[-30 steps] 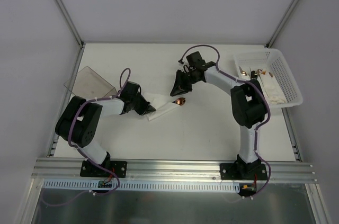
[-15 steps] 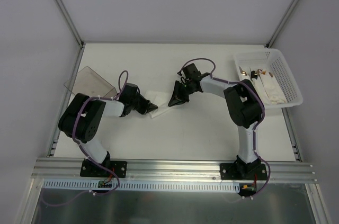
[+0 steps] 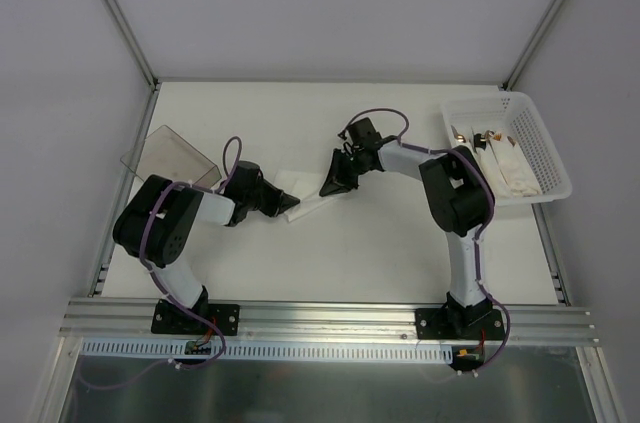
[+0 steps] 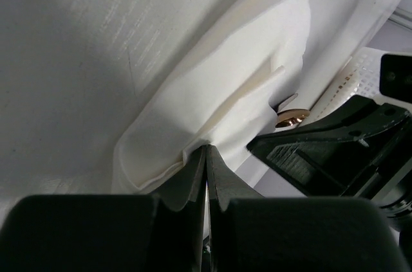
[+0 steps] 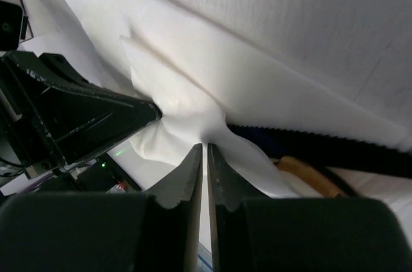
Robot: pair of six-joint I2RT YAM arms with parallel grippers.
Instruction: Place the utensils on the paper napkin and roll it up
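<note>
The white paper napkin [image 3: 300, 189] lies bunched mid-table between both arms. My left gripper [image 3: 291, 206] is shut, pinching the napkin's near-left edge [image 4: 193, 111] at its tips [image 4: 206, 150]. My right gripper [image 3: 331, 188] is shut on a fold of the napkin [image 5: 187, 101] from the other side, its tips [image 5: 205, 147] biting the paper. A tan-brown utensil [image 5: 308, 175] pokes out from under the napkin beside the right jaws. Its rounded end [image 4: 293, 117] also shows in the left wrist view. In the top view the utensils are hidden.
A white perforated basket [image 3: 541, 142] at the right edge holds several white rolls with brown pieces. A clear smoky container [image 3: 168, 153] lies at the left edge behind the left arm. The two grippers face each other closely over the napkin.
The right gripper dropped down onto the napkin and closed on it. The brown utensil end seen beside it before is now covered. The left gripper shifted slightly, still shut.
</note>
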